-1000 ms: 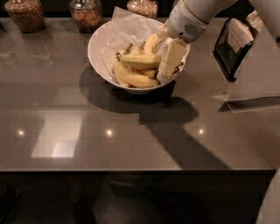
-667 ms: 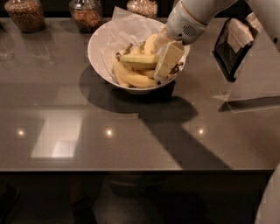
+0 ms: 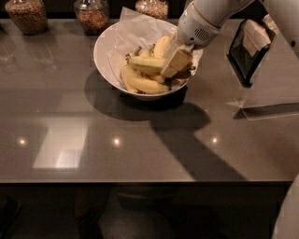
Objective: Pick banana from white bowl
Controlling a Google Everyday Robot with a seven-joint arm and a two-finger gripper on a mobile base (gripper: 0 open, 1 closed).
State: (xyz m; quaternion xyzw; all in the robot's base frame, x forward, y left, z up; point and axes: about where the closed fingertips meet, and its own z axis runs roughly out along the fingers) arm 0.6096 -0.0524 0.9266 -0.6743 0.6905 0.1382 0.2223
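The white bowl (image 3: 101,59) stands on the dark counter at centre back, lined with crinkled white paper. It holds several bananas. The banana (image 3: 142,62), nearly straight and greenish-yellow with dark ends, lies across the top of the pile. My gripper (image 3: 175,62) reaches down from the upper right into the bowl's right side, at the banana's right end. The white arm hides the bowl's far right rim. A curved, deeper-yellow banana (image 3: 141,84) lies below it.
Three glass jars of brown grains (image 3: 26,15) (image 3: 92,14) (image 3: 152,7) stand along the back edge. A black open-framed holder with crumpled light-brown paper in it is at the right. The counter's front edge (image 3: 140,181) runs across the lower part of the view.
My gripper has shifted slightly left inside the bowl, toward the right end of the straight banana. The bananas and bowl have stayed put.
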